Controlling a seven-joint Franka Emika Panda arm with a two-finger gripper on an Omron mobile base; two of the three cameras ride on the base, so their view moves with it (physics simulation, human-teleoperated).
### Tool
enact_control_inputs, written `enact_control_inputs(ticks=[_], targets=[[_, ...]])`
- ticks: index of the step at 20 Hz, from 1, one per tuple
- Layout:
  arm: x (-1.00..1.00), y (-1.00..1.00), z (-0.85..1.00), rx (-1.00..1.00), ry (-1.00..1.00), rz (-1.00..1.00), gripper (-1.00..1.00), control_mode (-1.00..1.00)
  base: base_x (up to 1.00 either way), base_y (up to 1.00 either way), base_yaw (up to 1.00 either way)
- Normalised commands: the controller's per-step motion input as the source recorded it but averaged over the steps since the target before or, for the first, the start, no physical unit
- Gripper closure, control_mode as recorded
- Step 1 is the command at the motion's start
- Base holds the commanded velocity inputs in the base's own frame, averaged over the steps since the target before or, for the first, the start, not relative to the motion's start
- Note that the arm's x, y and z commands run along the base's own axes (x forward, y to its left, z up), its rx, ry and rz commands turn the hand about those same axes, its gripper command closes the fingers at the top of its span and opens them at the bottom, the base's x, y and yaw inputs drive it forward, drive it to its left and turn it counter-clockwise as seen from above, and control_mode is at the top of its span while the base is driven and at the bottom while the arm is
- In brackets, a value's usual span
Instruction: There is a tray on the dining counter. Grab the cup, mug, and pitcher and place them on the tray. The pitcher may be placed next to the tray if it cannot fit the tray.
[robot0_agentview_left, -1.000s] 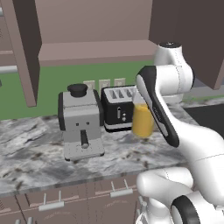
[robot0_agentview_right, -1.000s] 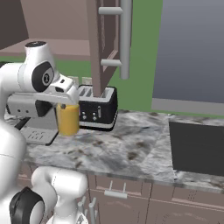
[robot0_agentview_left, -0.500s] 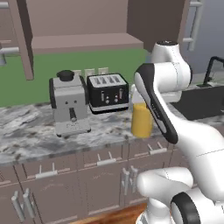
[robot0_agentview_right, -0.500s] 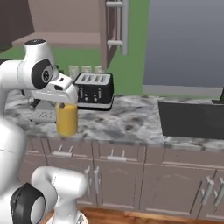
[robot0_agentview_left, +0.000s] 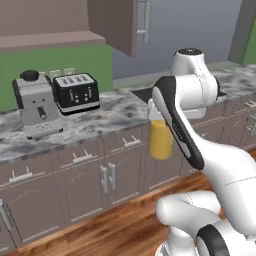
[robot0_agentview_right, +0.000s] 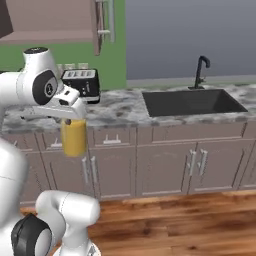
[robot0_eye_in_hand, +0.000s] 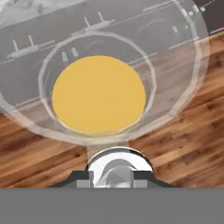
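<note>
The yellow-orange pitcher (robot0_agentview_left: 161, 141) hangs upright in the air in front of the brown cabinets, above the wooden floor. My gripper (robot0_agentview_right: 71, 120) is shut on its clear handle, and the white hand sits just above it. From the right base view the pitcher (robot0_agentview_right: 74, 138) hangs below the hand at the left. In the hand view I look straight down into the pitcher (robot0_eye_in_hand: 98, 94): a round orange bottom inside pale see-through walls, with planks beneath. The tray, the dining counter, the cup and the mug are out of view.
A marbled countertop (robot0_agentview_left: 115, 114) over brown cabinets carries a silver coffee machine (robot0_agentview_left: 36, 102) and a black toaster (robot0_agentview_left: 76, 92). A dark sink (robot0_agentview_right: 192, 101) with a black tap (robot0_agentview_right: 201, 67) lies to the right. Wooden floor (robot0_agentview_right: 190, 220) spreads in front.
The whole picture has shifted: the base has backed off and turned right, so the counter and appliances sit farther away and to the left. The pitcher stays in the gripper.
</note>
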Motion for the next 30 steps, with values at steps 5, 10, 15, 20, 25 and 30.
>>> enact_control_inputs(ticks=[5,10,15,20,25,30], targets=[[0.00,0.00,0.00,0.00,0.00,0.00,1.00,1.00,-0.63,-0.09,-0.62],[0.00,0.00,0.00,0.00,0.00,0.00,1.00,1.00,-0.54,-0.12,-0.66],[0.00,0.00,0.00,0.00,0.00,0.00,1.00,1.00,-0.40,-0.09,-0.70],[0.00,0.00,0.00,0.00,0.00,0.00,1.00,1.00,-0.31,-0.03,-0.73],[0.00,0.00,0.00,0.00,0.00,0.00,1.00,1.00,-0.28,0.00,-0.74],[0.00,0.00,0.00,0.00,0.00,0.00,1.00,1.00,-0.27,0.00,-0.75]])
